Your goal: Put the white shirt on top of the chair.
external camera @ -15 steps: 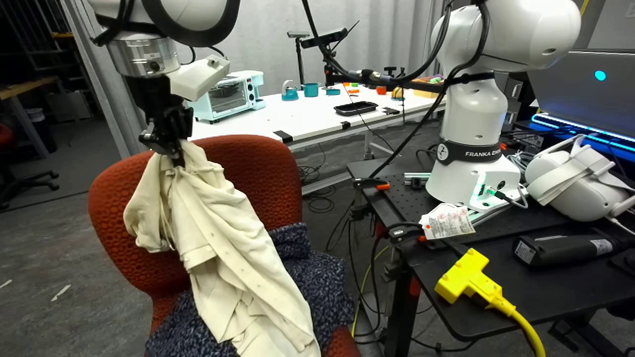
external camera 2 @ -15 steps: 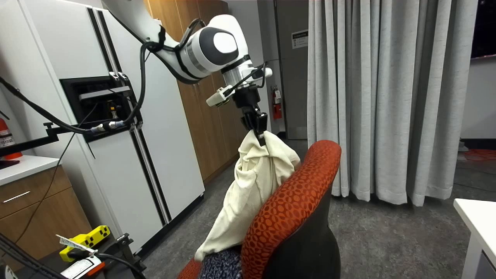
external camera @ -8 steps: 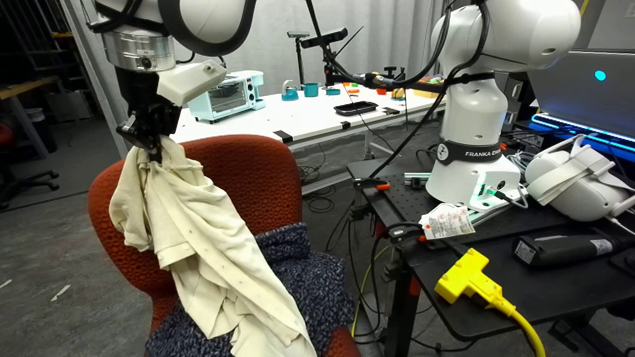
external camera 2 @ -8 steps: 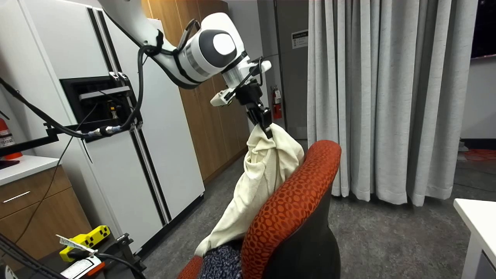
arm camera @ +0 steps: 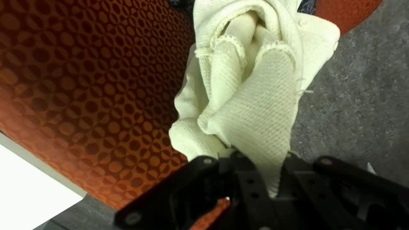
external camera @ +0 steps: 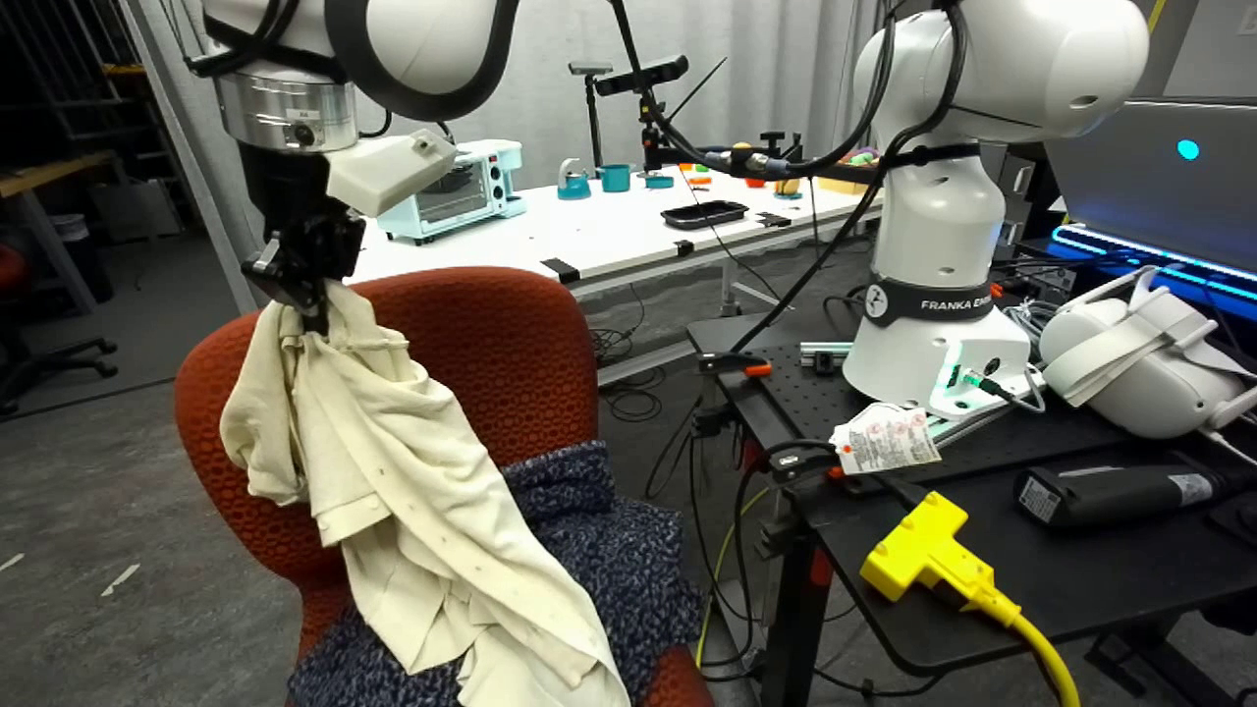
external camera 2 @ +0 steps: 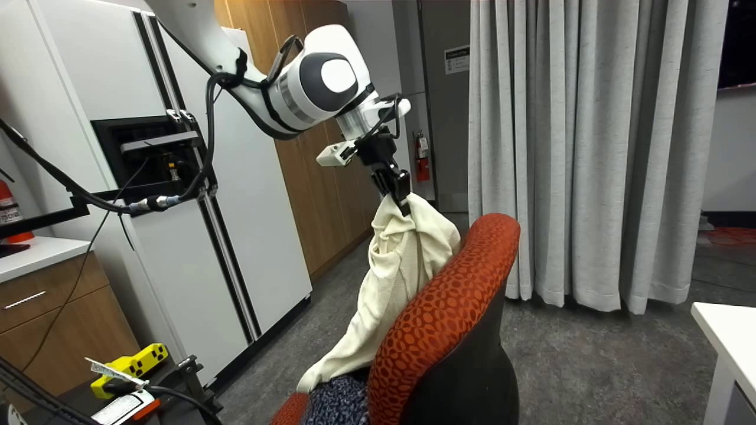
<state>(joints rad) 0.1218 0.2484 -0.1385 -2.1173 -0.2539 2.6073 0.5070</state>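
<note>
Dipped a touch since half a second ago, the Robotiq gripper [external camera: 314, 312] has taken the upper folds of the white button-front shirt [external camera: 412, 452] down with it, while the orange-red patterned chair [external camera: 501, 344] stands just where it stood. Compared with a second ago, the fingers [arm camera: 247, 188] have come farther from the black worktable [external camera: 1100, 570]. They are clenched on a gathered bit of the shirt, which slants down from them in front of the chair's backrest [external camera 2: 449, 301], its lower part lying over the navy flecked knit cloth [external camera: 628, 550] on the seat [external camera 2: 292, 410], below the fingers; whether the shirt touches the backrest I can't make out. The wrist view lets me see the strip of fabric pinched between the fingers, and just beyond them an opening edged with looped stitching [arm camera: 276, 46], with a button [arm camera: 302, 22] farther out. In an exterior view the backrest's dark rear shell [external camera 2: 472, 378] shows, and a white refrigerator [external camera 2: 254, 236] and a red fire extinguisher [external camera 2: 422, 158] are well behind the fingers; in an exterior view a pale blue toaster oven [external camera: 457, 196] sits behind them instead, and the front of the shirt faces my way
</note>
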